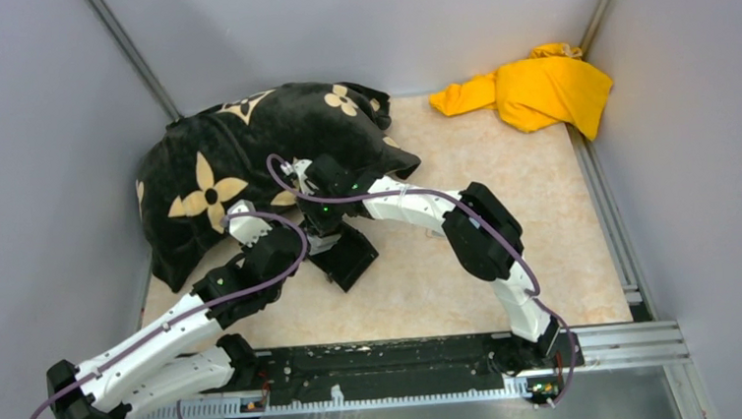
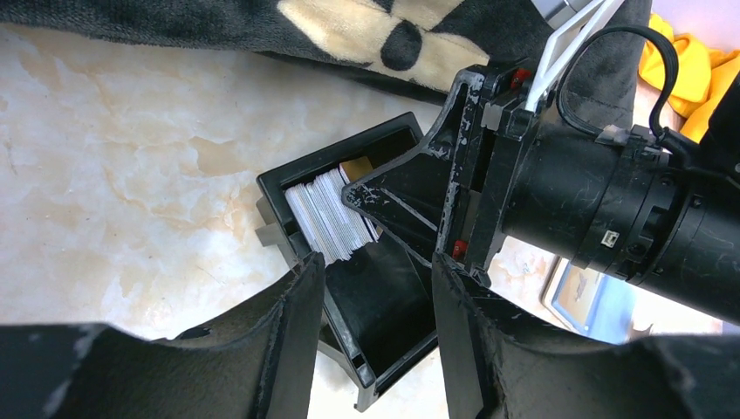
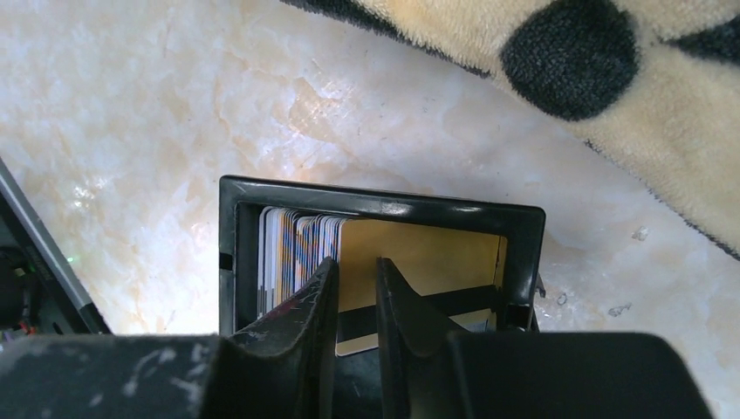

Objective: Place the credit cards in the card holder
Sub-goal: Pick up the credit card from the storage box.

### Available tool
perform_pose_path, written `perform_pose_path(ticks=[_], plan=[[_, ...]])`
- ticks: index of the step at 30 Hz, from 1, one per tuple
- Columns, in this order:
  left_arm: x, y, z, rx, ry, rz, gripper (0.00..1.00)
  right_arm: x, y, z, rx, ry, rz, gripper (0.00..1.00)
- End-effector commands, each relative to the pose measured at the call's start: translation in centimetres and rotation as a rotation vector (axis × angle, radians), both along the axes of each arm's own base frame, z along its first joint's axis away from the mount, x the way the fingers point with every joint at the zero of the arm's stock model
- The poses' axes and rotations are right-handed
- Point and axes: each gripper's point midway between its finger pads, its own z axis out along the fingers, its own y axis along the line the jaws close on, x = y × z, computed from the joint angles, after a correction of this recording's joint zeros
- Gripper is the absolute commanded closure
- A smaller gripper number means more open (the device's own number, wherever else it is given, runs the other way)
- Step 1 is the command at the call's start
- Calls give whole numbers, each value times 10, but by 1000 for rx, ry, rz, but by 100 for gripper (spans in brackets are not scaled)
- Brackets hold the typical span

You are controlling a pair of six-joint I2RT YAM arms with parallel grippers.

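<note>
A black open box [image 3: 375,202] stands on the marble table, with a stack of cards [image 3: 288,244] upright at its left. A gold-orange credit card [image 3: 428,253] with a dark stripe leans inside it. My right gripper [image 3: 355,262] reaches down into the box, jaws a narrow gap apart, one finger between the stack and the gold card's left edge. My left gripper [image 2: 375,266] hangs part open beside the box, well above the table. A flat tan-rimmed thing with a light blue face [image 2: 580,297] lies past the right arm, mostly hidden; it may be the card holder.
A black pillow with beige flowers [image 1: 244,149] fills the back left, right behind the box [image 1: 351,260]. A yellow cloth [image 1: 536,89] lies in the back right corner. Grey walls enclose three sides. A metal rail [image 1: 388,366] runs along the near edge.
</note>
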Motion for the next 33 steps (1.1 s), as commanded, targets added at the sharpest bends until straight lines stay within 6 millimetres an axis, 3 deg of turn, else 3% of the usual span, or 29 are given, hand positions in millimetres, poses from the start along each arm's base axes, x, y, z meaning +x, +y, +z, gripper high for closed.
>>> perform_pose_path(ticks=[1,13,25,33], plan=[[3,0,4,-14,-19,22,45,-8,10,17,45,28,15,84],[8,-8,11,-15,-36,2,45,-18,17,48,78,-1,28,86],[9,-10,12,-21,-40,-4,45,-25,19,39,67,29,37,83],[10,-12,15,-25,-45,-10,45,-27,20,44,82,38,41,81]])
